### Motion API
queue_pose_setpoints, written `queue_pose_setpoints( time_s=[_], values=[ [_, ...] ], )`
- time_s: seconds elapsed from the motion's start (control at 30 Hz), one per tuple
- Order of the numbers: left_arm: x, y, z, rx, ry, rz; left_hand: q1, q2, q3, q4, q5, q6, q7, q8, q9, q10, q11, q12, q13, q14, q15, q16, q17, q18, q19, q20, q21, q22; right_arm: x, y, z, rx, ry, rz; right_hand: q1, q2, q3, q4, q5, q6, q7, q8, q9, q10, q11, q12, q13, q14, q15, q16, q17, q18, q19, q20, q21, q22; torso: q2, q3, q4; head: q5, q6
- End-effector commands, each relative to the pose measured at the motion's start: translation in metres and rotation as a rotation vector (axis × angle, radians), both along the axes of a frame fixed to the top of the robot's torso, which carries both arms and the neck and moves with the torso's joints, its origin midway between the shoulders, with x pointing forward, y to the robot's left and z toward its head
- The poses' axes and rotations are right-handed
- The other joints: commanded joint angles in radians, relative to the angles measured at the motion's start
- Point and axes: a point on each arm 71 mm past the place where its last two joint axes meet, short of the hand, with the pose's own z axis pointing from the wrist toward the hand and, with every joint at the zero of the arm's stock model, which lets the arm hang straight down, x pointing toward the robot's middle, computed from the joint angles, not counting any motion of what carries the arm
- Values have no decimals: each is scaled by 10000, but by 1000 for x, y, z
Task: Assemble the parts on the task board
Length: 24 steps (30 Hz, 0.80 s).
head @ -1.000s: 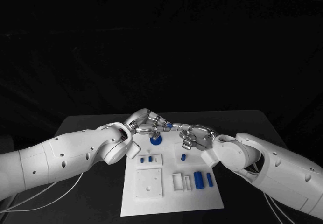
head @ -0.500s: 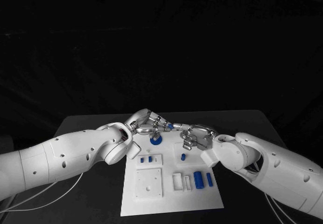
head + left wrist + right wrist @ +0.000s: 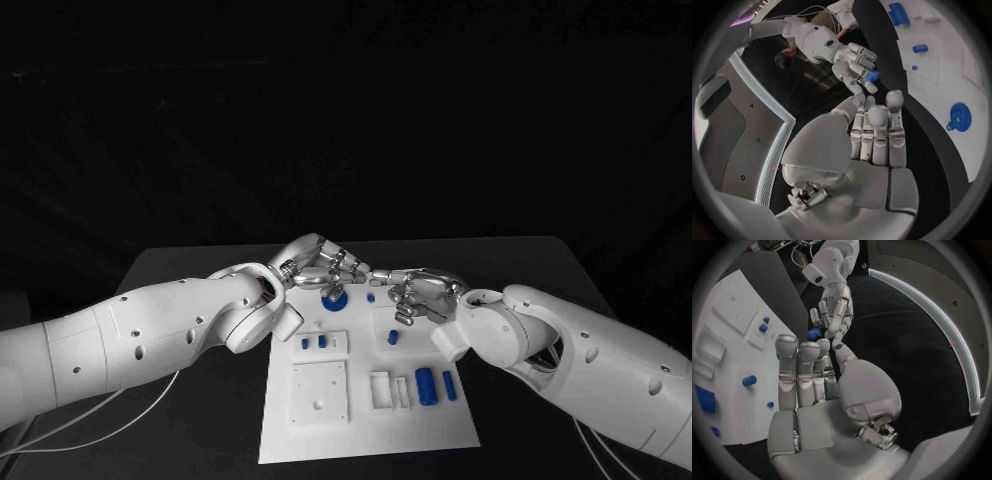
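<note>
The white task board (image 3: 368, 425) lies mid-table. At its far end my two hands meet fingertip to fingertip. My right hand (image 3: 414, 292) is empty above a small blue part (image 3: 371, 296), which the wrist views show at its fingertips (image 3: 873, 76) (image 3: 814, 334). My left hand (image 3: 317, 266) hovers just beside it, its fingers (image 3: 877, 131) straight and side by side, holding nothing. A round blue part (image 3: 335, 300) (image 3: 961, 117) sits on the board under the hands. Two blue cylinders (image 3: 426, 385) stand near the board's right edge. Small blue pegs (image 3: 310, 342) sit in a plate at its left.
The black table (image 3: 173, 280) extends on both sides of the board. White blocks and recesses (image 3: 320, 390) take up the board's near half. Both forearms lie low over the table, flanking the board's far half.
The small blue part, earlier up between the two hands' fingertips, is now lower, clear of both hands' fingers. My left hand has barely moved.
</note>
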Motion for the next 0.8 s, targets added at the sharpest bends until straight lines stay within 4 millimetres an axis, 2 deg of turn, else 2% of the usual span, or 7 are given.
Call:
queue_pose_setpoints(
  time_s=[0.03,0.5,0.8],
  values=[
    [0,-3,1,-65,48,-71,1,-81,72,14,-13,-93,14,43,-8,92,2,-43,-18,56,3,-76,-20,157,73,13,-65,173,-1,1,0,-238,-116,71,16,-105,-68,-13,-46,58,-5,49,-1,40,-20,49,0,0,-42,66,19,-86,91,-90,56,693,-2,6,-4,7,-4],
    [0,-5,-1,7,176,-92,42,-148,117,-21,-25,-187,41,42,-10,153,2,-114,-16,67,-3,-123,-49,144,80,1,-96,176,-2,5,2,62,-80,-23,45,-78,-278,7,-95,106,-20,47,-1,85,-30,56,8,33,-49,153,107,-98,121,-97,222,725,3,8,0,-9,-33],
    [5,6,-1,-37,178,303,32,-212,136,-20,-21,-338,75,37,-15,170,10,-139,-16,84,0,-137,-56,147,104,1,-102,178,5,-8,5,-1012,-1551,-257,164,-124,-312,-107,-83,42,4,44,-7,101,-27,61,18,43,-52,175,138,-90,128,-103,264,728,-4,1,7,51,-110]
  ],
)
